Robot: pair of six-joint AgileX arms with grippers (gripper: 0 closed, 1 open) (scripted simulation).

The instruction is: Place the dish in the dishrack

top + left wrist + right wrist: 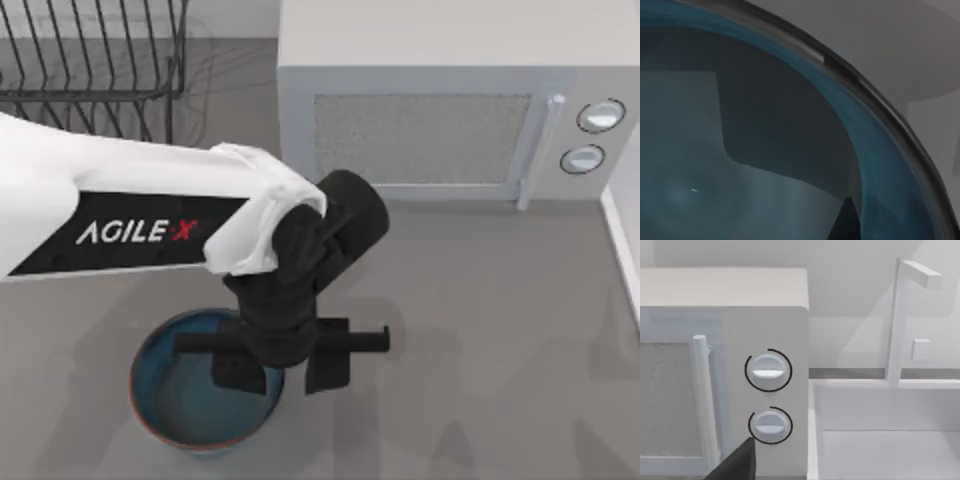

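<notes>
The dish point(190, 400), a blue bowl with a reddish-orange rim, sits on the grey table near the front left. My left gripper point(284, 372) points down over the bowl's right rim and is open, with one finger inside the bowl and the other outside it. In the left wrist view the dish point(765, 150) is seen very close, its rim curving across the picture. The dishrack point(90, 60), dark thin wire, stands at the back left. A dark fingertip point(740, 462) of my right gripper appears in the right wrist view, facing the microwave.
A white microwave point(440, 110) stands at the back centre and right, its two knobs point(768, 371) facing the front. A white sink point(890, 440) with a faucet point(900, 315) lies to the microwave's right. The left arm's white link point(120, 225) crosses the table's left.
</notes>
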